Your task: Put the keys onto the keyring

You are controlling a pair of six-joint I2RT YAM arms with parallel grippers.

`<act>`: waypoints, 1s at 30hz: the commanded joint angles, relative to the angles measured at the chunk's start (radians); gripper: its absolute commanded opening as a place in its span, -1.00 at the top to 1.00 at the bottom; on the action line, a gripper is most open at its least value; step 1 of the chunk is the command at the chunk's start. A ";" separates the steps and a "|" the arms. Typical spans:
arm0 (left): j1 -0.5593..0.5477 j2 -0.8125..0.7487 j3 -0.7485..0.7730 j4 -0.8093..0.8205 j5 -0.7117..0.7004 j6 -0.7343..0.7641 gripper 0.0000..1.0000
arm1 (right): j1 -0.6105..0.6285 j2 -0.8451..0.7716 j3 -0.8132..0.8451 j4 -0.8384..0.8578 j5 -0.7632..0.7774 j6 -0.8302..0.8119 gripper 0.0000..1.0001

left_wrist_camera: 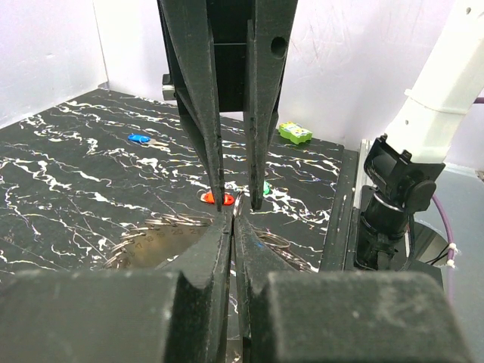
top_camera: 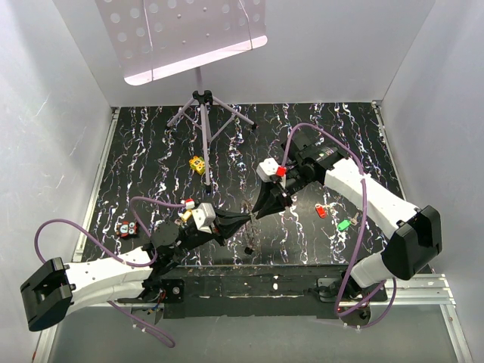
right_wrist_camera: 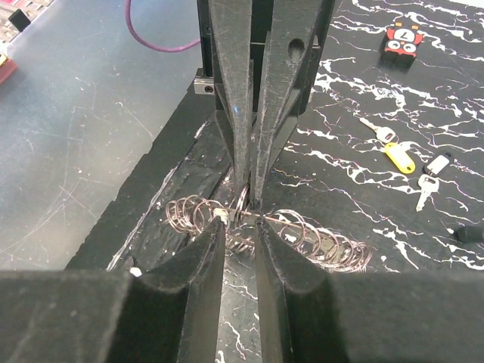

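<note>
Left gripper (top_camera: 249, 219) pinches keyring (left_wrist_camera: 239, 203); right gripper (top_camera: 261, 214) meets it tip-to-tip, straddling ring.

- The top external view looks steeply down from above and behind the arm bases. It is far enough off to take in the whole black, white-veined marble-pattern tabletop (top_camera: 151, 144) around both sets of jaws, which meet tip to tip.
- The left wrist view sits close behind the left gripper (left_wrist_camera: 232, 218), facing along its jaws toward the right gripper (left_wrist_camera: 238, 201).
- The right wrist view looks the opposite way, equally close.
- Both wrist views share the thin silver wire ring (right_wrist_camera: 241, 203) between the jaws.
</note>
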 commanded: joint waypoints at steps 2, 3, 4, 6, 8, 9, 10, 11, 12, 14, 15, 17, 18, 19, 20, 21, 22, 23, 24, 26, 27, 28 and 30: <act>0.006 -0.008 0.008 0.056 -0.008 -0.007 1.00 | 0.016 0.006 -0.005 0.032 0.013 0.020 0.48; 0.006 -0.008 0.007 0.059 -0.009 -0.008 1.00 | 0.017 0.008 -0.005 0.032 0.014 0.023 0.50; 0.006 -0.008 0.005 0.062 -0.011 -0.008 1.00 | 0.020 0.008 -0.007 0.035 0.020 0.023 0.53; 0.006 -0.008 0.004 0.062 -0.014 -0.011 1.00 | 0.025 0.008 -0.008 0.042 0.019 0.032 0.59; 0.006 -0.006 0.004 0.059 -0.014 -0.015 1.00 | 0.028 0.006 -0.008 0.051 0.017 0.045 0.67; 0.006 -0.008 0.004 0.057 -0.014 -0.015 1.00 | 0.029 0.005 -0.008 0.059 0.016 0.058 0.77; 0.006 -0.010 0.002 0.054 -0.014 -0.018 1.00 | 0.031 0.006 -0.008 0.064 0.014 0.071 0.97; 0.006 -0.006 -0.001 0.056 -0.017 -0.019 1.00 | 0.034 0.005 -0.010 0.070 0.013 0.084 0.97; 0.006 -0.006 -0.002 0.057 -0.020 -0.021 1.00 | 0.035 0.002 -0.014 0.076 0.013 0.095 0.97; 0.006 -0.011 -0.006 0.057 -0.022 -0.024 1.00 | 0.040 -0.006 -0.031 0.113 0.017 0.147 0.97; 0.006 -0.011 -0.007 0.056 -0.026 -0.025 1.00 | 0.040 -0.010 -0.039 0.128 0.026 0.170 0.97; 0.006 -0.010 -0.007 0.051 -0.028 -0.025 1.00 | 0.042 -0.017 -0.045 0.148 0.051 0.222 0.97; 0.006 -0.008 -0.007 0.048 -0.028 -0.025 1.00 | 0.042 -0.018 -0.045 0.156 0.068 0.253 0.97; 0.006 -0.006 -0.007 0.045 -0.031 -0.027 1.00 | 0.042 -0.020 -0.040 0.160 0.084 0.279 0.97; 0.006 -0.005 -0.007 0.040 -0.032 -0.030 1.00 | 0.040 -0.023 -0.036 0.154 0.097 0.293 0.97; 0.006 -0.003 -0.007 0.037 -0.036 -0.031 1.00 | 0.042 -0.024 -0.028 0.130 0.112 0.286 0.97; 0.007 -0.002 -0.010 0.034 -0.037 -0.033 1.00 | 0.040 -0.026 -0.019 0.099 0.117 0.263 0.97; 0.006 0.001 -0.012 0.034 -0.042 -0.039 1.00 | 0.042 -0.026 -0.010 0.063 0.115 0.224 0.97; 0.006 0.001 -0.016 0.036 -0.048 -0.044 0.93 | 0.040 -0.024 -0.001 0.036 0.117 0.197 0.97; 0.006 0.000 -0.022 0.036 -0.057 -0.050 0.75 | 0.042 -0.023 0.016 -0.017 0.123 0.146 0.97; 0.006 -0.002 -0.024 0.033 -0.062 -0.054 0.64 | 0.040 -0.020 0.024 -0.033 0.132 0.135 0.97; 0.006 -0.003 -0.025 0.028 -0.063 -0.057 0.60 | 0.042 -0.015 0.032 -0.050 0.146 0.132 0.97; 0.006 -0.013 -0.029 0.017 -0.066 -0.057 0.50 | 0.042 0.000 0.055 -0.096 0.173 0.114 0.97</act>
